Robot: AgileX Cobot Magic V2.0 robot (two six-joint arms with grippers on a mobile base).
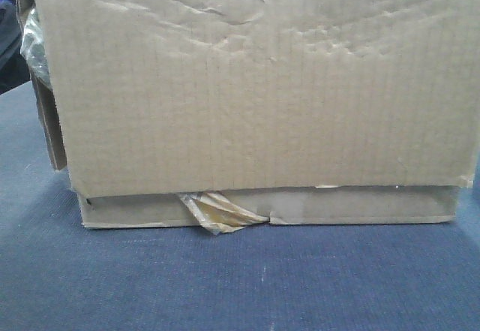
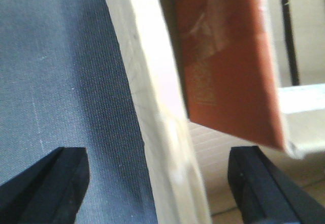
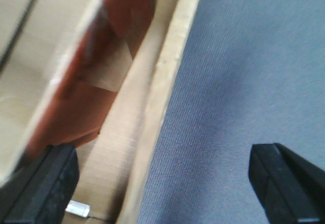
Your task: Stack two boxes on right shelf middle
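Observation:
In the front view the tall brown box (image 1: 255, 83), its face creased, rests on the thin flat box (image 1: 360, 205), which has peeling yellowish tape (image 1: 217, 212). Both sit on blue carpet. The steel shelf is out of view. My left gripper (image 2: 160, 188) is open, its jaws straddling an upright pale cardboard wall (image 2: 152, 97), with a reddish-brown flap (image 2: 228, 61) inside. My right gripper (image 3: 162, 186) is open, its jaws straddling another cardboard wall (image 3: 165, 82), with a reddish-brown flap (image 3: 96, 66) on the inner side. I cannot tell which box these walls belong to. Neither gripper shows in the front view.
Blue carpet (image 1: 240, 286) covers the floor in front of the boxes and shows beside the walls in both wrist views. A dark object and crumpled clear plastic (image 1: 34, 42) sit behind the boxes' left edge.

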